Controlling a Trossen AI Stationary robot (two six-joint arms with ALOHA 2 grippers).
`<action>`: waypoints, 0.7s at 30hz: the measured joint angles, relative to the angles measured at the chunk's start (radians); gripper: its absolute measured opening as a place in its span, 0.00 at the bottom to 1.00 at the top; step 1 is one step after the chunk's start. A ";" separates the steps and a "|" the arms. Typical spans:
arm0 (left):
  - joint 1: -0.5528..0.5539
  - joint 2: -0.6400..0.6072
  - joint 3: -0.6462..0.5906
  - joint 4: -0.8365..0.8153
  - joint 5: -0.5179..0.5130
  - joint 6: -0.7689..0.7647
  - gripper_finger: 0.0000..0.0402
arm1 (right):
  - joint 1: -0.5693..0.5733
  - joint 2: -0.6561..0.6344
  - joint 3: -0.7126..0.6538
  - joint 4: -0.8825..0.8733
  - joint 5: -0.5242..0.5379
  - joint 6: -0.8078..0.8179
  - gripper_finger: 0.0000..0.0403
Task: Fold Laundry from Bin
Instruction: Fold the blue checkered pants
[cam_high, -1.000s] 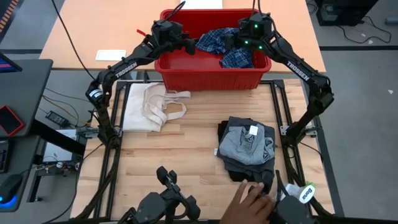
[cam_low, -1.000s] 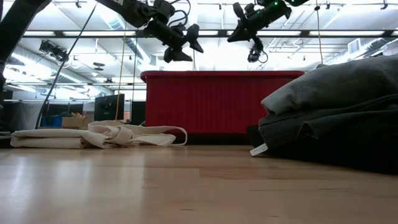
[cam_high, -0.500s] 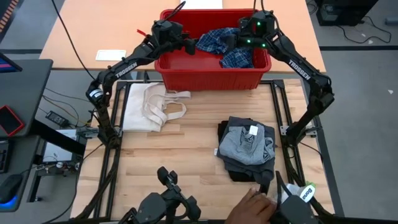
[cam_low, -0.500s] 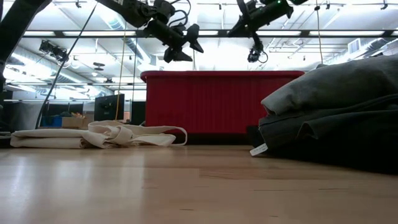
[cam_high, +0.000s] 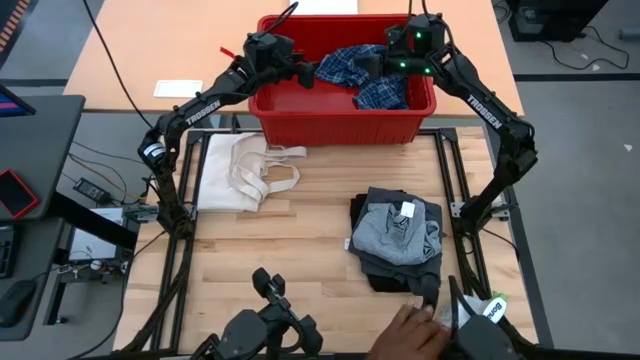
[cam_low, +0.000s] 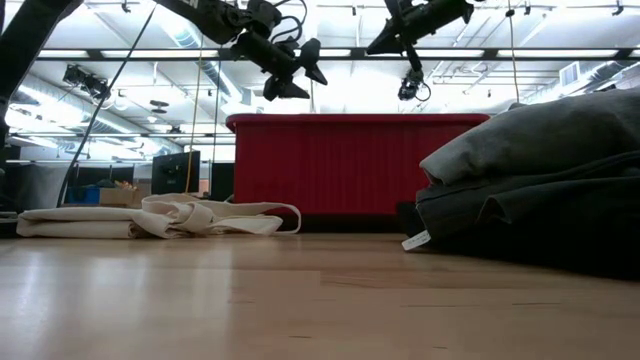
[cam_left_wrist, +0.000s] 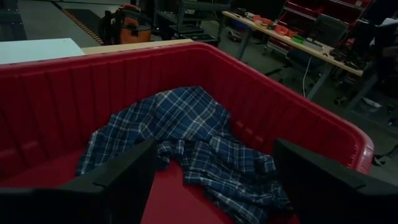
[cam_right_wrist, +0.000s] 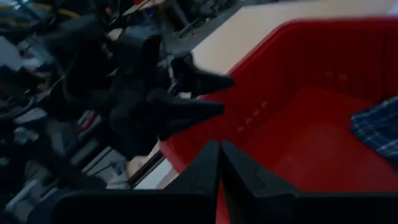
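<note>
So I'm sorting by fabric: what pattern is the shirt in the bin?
Blue-and-white plaid shirt; the left wrist view shows it best.

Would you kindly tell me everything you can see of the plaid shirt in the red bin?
The plaid shirt is blue and white checked woven cloth, crumpled and unfolded. It lies loose on the floor of the red bin, toward the bin's right side in the high view, one part bunched against the wall. Neither gripper touches it; both hang above the bin.
</note>
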 joint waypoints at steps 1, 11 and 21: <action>0.000 0.000 0.000 0.000 0.000 0.000 0.80 | 0.000 0.000 0.000 0.007 0.020 0.000 0.06; 0.000 0.000 0.000 0.000 0.000 0.000 0.80 | -0.013 -0.001 0.001 0.178 0.071 -0.085 0.06; 0.000 0.000 0.000 0.000 0.000 0.000 0.80 | -0.013 -0.001 0.001 0.285 0.098 -0.122 0.06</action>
